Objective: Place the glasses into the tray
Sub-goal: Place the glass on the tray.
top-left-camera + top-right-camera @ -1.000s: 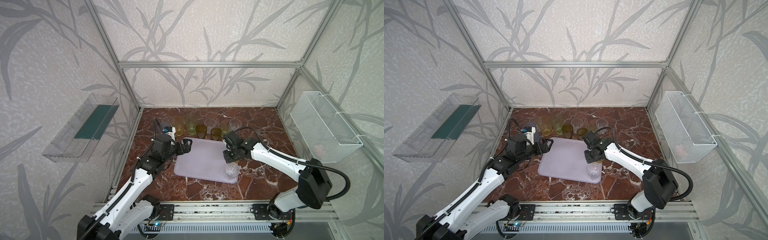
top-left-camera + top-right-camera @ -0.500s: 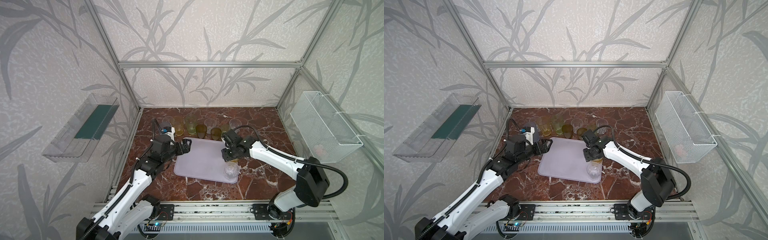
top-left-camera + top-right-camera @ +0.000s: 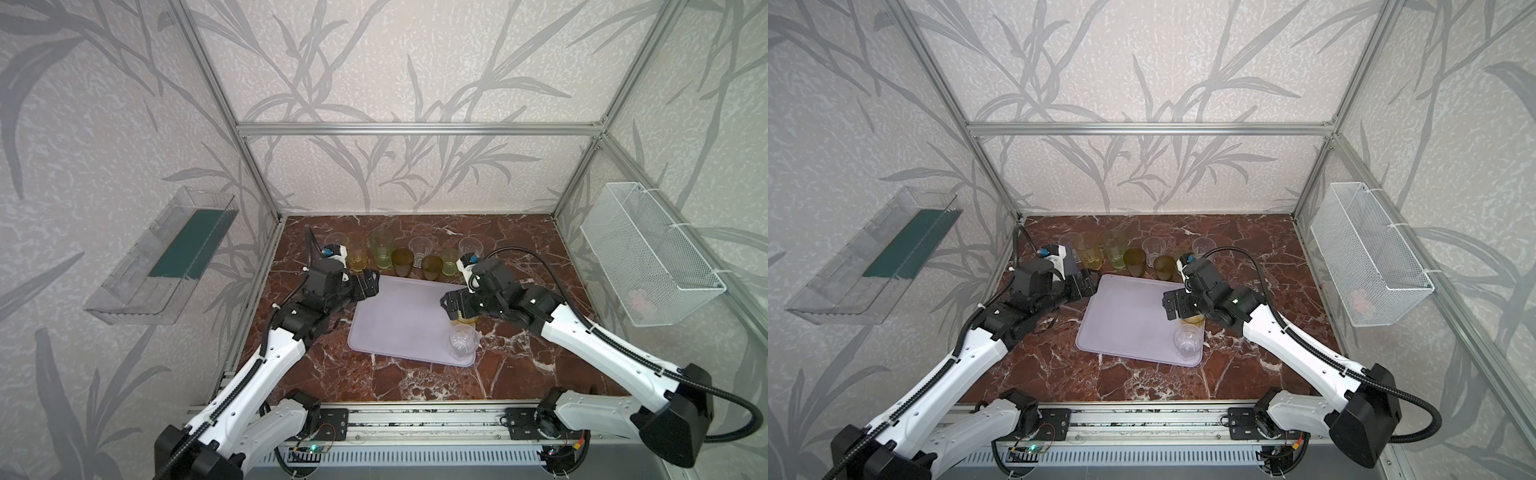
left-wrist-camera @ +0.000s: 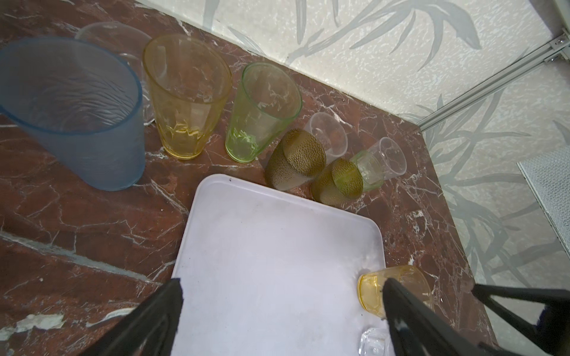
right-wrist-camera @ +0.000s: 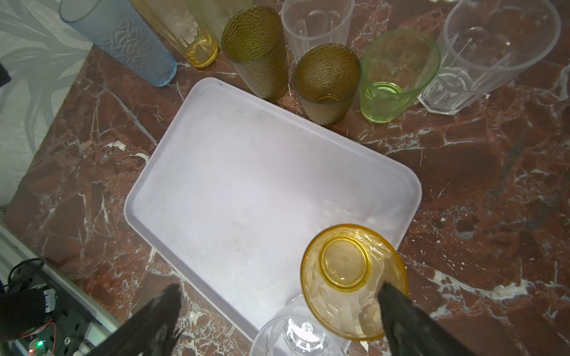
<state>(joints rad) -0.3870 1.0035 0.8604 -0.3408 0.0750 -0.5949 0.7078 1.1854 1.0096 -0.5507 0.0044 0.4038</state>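
**Your left tool** (image 4: 282, 283): black fingers spread wide, gripping nothing, at the far corner of the tray (image 4: 271, 246).

**Your right tool** (image 5: 279, 286): fingers wide apart, released. One finger overlaps the rim of the short yellow glass (image 5: 344, 265), and whether they touch is unclear. The other finger is well clear of it.

**Tray:** flat, matte, pale lavender, with rounded corners and a low rim, on the red-brown marbled desk (image 5: 493, 185).

**In the tray, by its edge:** short yellow glass, faceted, just beside a clear glass (image 3: 462, 340).

**On the desk along the tray's far edge:**
- frosted blue glass (image 4: 71, 108)
- tall yellow glass (image 4: 185, 98)
- tall green glass (image 4: 262, 108)
- two dimpled brown glasses (image 5: 256, 52)
- short green glass (image 5: 391, 80)
- clear faceted glass (image 5: 487, 52)
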